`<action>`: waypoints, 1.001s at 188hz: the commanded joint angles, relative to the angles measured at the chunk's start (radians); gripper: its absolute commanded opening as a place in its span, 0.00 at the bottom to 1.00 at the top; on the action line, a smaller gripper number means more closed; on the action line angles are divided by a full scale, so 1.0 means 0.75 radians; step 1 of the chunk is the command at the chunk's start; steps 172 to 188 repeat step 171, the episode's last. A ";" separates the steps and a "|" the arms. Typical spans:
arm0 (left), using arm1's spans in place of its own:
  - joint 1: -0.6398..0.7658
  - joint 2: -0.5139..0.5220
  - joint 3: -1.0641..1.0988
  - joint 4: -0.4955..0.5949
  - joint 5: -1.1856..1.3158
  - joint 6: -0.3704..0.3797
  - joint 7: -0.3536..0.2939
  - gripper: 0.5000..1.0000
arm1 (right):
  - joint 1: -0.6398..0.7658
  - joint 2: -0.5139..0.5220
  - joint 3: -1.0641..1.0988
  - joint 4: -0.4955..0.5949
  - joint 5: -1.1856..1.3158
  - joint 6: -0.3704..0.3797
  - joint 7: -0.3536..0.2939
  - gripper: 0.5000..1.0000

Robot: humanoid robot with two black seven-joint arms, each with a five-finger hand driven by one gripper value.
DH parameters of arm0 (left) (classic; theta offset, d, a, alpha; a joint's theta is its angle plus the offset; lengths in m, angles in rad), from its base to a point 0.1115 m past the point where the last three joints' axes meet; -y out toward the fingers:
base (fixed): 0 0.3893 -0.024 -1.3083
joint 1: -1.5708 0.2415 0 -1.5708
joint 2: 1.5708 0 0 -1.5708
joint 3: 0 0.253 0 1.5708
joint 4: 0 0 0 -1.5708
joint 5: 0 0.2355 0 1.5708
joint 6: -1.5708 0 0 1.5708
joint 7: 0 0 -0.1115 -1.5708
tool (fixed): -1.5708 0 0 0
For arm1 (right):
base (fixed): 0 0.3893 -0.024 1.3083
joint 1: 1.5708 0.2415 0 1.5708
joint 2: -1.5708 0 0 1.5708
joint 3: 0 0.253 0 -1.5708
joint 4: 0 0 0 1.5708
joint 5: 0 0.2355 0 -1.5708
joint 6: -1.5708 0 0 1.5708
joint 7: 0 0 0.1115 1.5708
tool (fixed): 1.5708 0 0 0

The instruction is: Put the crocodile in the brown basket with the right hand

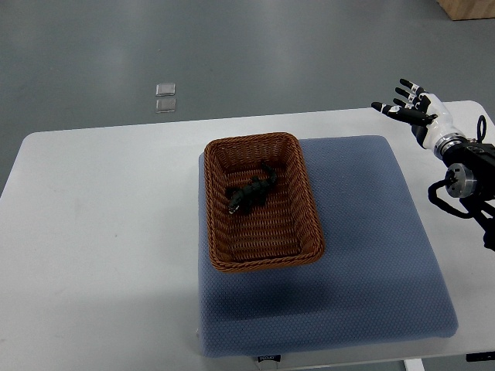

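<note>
Dark crocodile [250, 195]: lies inside brown basket [312, 215], near its middle, slightly toward the far end.
Handling: likely light, small, rubbery or plastic; judged easy to pinch across the body, not the thin tail.
Basket: woven, stiff-looking, rests on blue cushion [363, 255] atop white desk [93, 232].
Right robot hand [406, 104]: well right of basket, fingers spread, empty.
Obstacles: none near basket.

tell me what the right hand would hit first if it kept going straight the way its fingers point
The right hand is open, fingers pointing left along the table's far edge. That line looks free; it passes beyond the brown basket, though depth is unclear.
</note>
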State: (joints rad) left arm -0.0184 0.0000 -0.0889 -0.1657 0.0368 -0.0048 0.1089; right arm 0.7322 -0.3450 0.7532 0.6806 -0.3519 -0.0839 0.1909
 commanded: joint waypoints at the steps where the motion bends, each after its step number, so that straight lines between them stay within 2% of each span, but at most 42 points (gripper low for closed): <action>1: 0.000 0.000 0.000 0.000 0.000 0.000 0.000 1.00 | -0.013 0.018 0.068 0.005 -0.038 0.001 -0.023 0.85; 115: 0.000 0.000 0.000 0.000 0.000 0.000 0.000 1.00 | -0.164 0.165 0.477 0.013 -0.136 -0.003 -0.005 0.86; 188: 0.000 0.000 0.000 0.000 0.000 0.000 0.000 1.00 | -0.162 0.172 0.497 0.021 -0.138 0.014 -0.011 0.86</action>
